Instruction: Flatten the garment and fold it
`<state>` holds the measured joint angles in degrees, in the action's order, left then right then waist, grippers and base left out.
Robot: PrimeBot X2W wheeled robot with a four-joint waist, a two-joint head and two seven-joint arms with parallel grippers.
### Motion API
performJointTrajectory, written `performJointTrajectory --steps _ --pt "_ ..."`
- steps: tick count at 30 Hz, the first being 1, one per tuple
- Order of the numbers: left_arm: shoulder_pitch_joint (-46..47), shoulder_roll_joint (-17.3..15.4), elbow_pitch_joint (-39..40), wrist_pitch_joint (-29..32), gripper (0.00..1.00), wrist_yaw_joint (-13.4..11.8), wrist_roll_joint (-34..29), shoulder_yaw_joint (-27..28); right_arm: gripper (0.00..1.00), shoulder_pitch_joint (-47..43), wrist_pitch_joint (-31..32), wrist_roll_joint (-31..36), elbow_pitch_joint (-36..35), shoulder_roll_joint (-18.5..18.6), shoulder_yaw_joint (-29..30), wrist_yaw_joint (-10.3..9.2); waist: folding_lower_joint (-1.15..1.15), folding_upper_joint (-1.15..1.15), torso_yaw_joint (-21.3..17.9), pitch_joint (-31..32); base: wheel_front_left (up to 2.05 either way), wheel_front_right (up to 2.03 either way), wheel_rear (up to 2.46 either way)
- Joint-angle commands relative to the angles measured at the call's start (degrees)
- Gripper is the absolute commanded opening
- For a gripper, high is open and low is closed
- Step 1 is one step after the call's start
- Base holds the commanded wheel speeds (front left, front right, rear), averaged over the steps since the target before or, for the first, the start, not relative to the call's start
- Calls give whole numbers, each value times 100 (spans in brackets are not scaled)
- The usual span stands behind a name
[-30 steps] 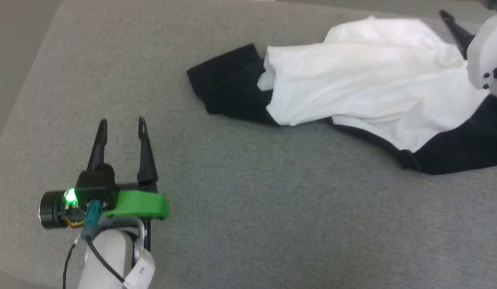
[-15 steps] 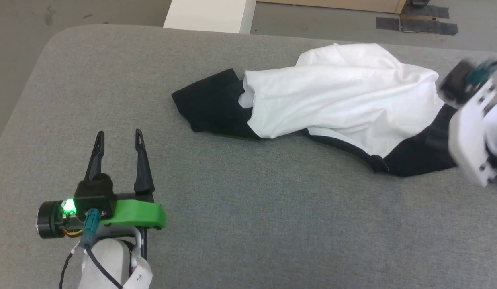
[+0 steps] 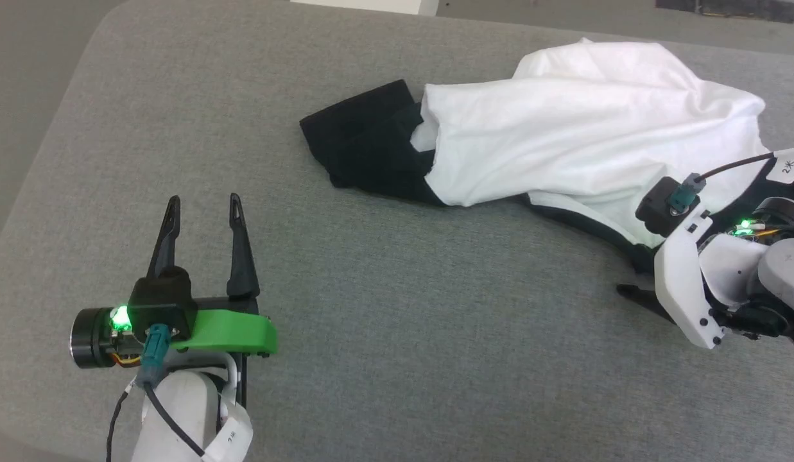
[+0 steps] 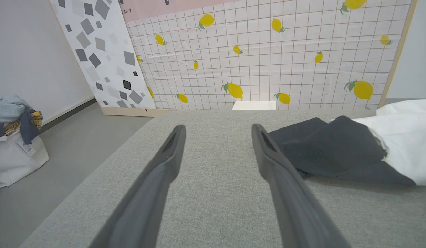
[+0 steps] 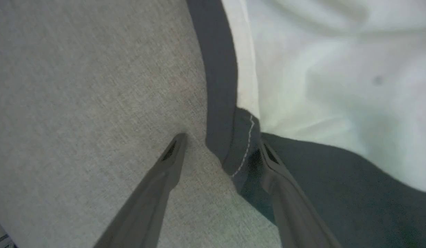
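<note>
The garment (image 3: 589, 128) lies crumpled on the grey padded surface (image 3: 397, 333), spread from about 12 o'clock to 3 o'clock in the head view. Its white body is heaped over black cloth, which sticks out at both ends.

The left gripper (image 3: 204, 199) sits at 8 o'clock, well apart from the shirt. Its fingers are spread and nothing is between them. The black sleeve end lies off at its 1 o'clock.

The right gripper (image 5: 222, 140) is down at 4 o'clock by the other black end, fingers parted and not clamped. Its wrist view shows what the head view cannot: a stitched black hem lies in the gap between the tips. One finger is over bare grey surface and the other is over black cloth. I cannot tell whether either touches.

The left wrist view takes in the room beyond: a lemon-print tiled board (image 4: 268, 51), a speckled panel (image 4: 102, 51), a white box (image 4: 254, 105) past the far edge, and a bag of clothes (image 4: 13, 151) on the floor at 9 o'clock.
</note>
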<state>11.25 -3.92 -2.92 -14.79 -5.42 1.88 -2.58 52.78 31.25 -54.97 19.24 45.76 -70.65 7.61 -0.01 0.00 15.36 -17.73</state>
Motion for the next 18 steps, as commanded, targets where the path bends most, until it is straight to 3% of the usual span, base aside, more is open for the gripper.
performJointTrajectory --steps 1,2,3,10,13,18 --pt "77 22 -11 -21 100 15 21 4 96 -303 53 31 149 -157 -167 -12 1 0 81 -63 0 0 0" --pt "70 25 -24 -21 100 11 21 13 38 -331 -3 38 192 -186 -179 -12 1 0 71 -37 0 0 0" --pt "48 26 -40 -21 100 3 16 34 0 -334 -130 77 239 -214 -188 -12 1 0 40 8 0 0 0" --pt "-209 -97 -188 -21 100 11 -33 194 0 -139 -1288 177 -139 -141 -162 -12 1 0 -273 598 0 0 0" --pt "-341 -151 -217 -21 100 18 -58 232 0 -169 -1572 122 -741 138 -167 -12 1 0 -406 888 0 0 0" --pt "-504 -258 -247 -21 100 53 -50 313 0 -569 -1477 232 -1693 753 -208 -12 1 0 -592 1178 0 0 0"
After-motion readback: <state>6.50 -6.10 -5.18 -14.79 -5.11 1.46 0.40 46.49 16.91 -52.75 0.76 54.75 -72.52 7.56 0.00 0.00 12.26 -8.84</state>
